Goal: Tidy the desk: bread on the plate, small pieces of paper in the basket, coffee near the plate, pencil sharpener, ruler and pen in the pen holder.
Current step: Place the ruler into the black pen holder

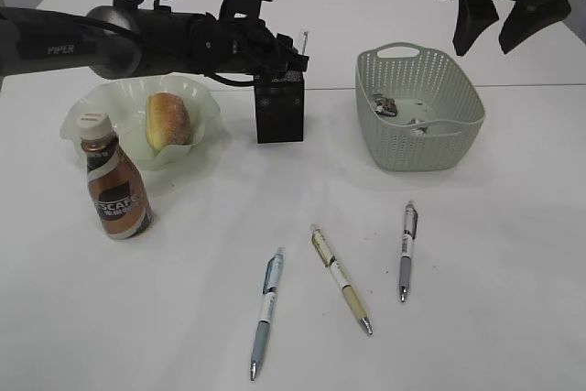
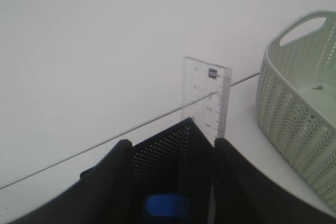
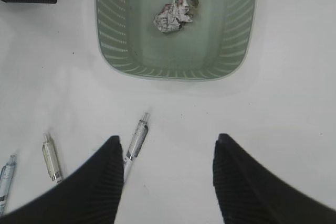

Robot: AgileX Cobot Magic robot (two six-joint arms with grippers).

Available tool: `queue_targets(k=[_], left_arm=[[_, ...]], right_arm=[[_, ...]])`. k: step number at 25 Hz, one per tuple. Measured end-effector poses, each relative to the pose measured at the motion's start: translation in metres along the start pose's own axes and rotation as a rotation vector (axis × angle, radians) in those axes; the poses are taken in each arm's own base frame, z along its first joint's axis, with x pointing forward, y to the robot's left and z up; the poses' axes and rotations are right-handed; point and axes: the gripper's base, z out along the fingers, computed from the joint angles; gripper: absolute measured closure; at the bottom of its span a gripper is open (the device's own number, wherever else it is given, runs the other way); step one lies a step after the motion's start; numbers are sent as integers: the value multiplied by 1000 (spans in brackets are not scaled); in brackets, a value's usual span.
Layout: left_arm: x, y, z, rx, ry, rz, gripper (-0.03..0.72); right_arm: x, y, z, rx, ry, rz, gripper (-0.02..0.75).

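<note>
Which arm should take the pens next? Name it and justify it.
Right. The right gripper hangs open above the rightmost pen, empty. The left gripper is over the pen holder beside the ruler, farther from the pens.

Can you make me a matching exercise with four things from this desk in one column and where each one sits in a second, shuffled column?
Things:
1. bread roll
2. crumpled paper
3. clear ruler
4. coffee bottle

Places:
A. standing upright in the black mesh pen holder
B. on the table in front of the plate
C. lying in the pale green plate
D. inside the green basket

Pairs: 1-C, 2-D, 3-A, 4-B
</note>
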Motion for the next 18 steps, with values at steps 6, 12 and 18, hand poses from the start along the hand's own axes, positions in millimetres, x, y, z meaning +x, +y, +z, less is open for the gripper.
queue_targets(k=[6,12,18], left_arm=[[0,0,0,0,2,0,316],[-11,-1,-8,4,-3,2,323],[-32,-2,-24,10,-9,5,326]], right_arm=[[0,0,0,0,0,0,333],[0,0,0,0,2,6,334],[0,0,0,0,3,12,334]])
